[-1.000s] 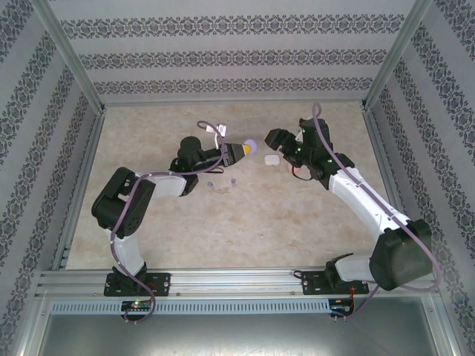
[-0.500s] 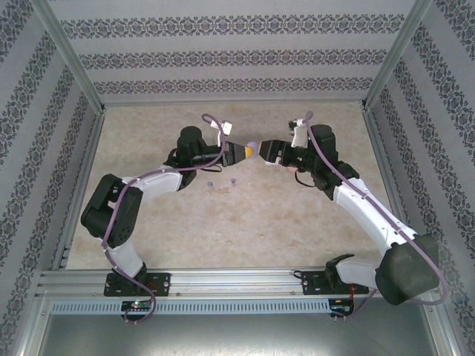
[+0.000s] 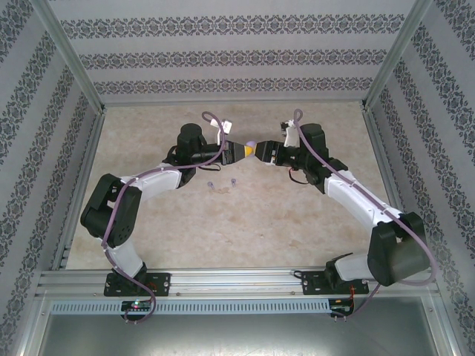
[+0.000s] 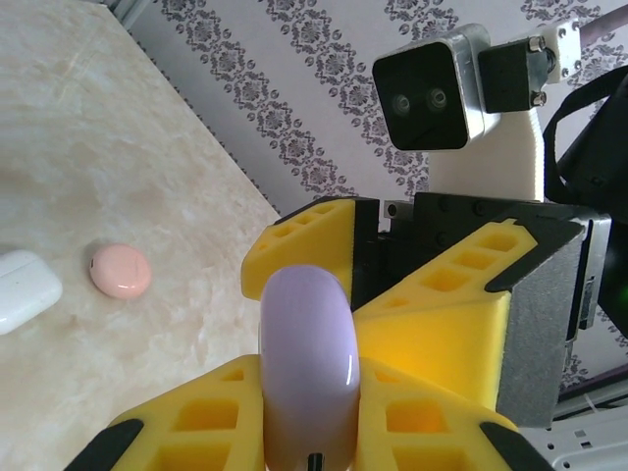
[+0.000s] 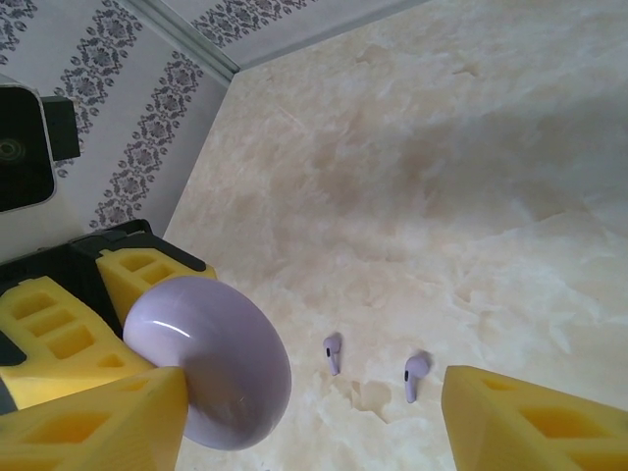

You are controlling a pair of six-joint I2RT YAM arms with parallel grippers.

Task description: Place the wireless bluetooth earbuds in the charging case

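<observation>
Alignment: left hand (image 3: pixel 240 152) grips the purple case (image 5: pixel 211 363); it lies inside your open right hand (image 3: pixel 267 153), crowding one side.

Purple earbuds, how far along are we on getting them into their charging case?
Done: neither purple earbud is in yet. In hand: the left gripper holds the purple charging case up off the table, lid apparently shut, and the open right gripper straddles it. Left: open the case, then seat the purple earbuds, which lie loose on the table.
</observation>
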